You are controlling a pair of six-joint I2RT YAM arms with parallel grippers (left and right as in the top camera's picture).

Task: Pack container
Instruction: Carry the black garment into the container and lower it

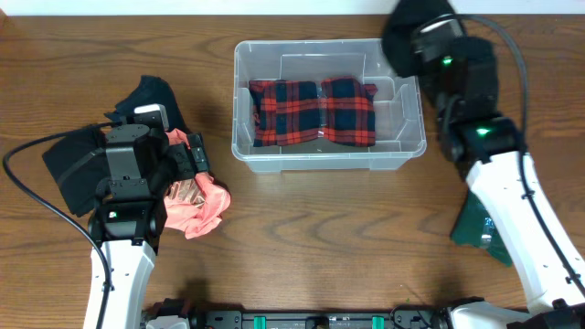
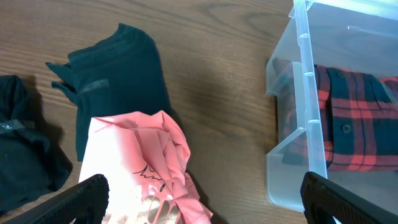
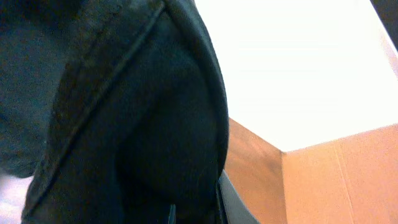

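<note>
While the container (image 1: 320,163), upper centre overhead, holds only a plaid shirt (image 1: 313,111), the left wrist view shows the left hand (image 2: 214,199) spread open over an unpacked pink garment (image 2: 143,162), and the right wrist view dark cloth (image 3: 124,124) the right hand (image 1: 428,38) apparently clenches.

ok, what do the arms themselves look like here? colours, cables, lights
Both arms match. The left arm and right arm each have a white lower link and black upper housings with small green lights. A black cable loops off the left one, and a second black cable curves off the right. The left gripper's fingers are black. No markings are legible.
</note>
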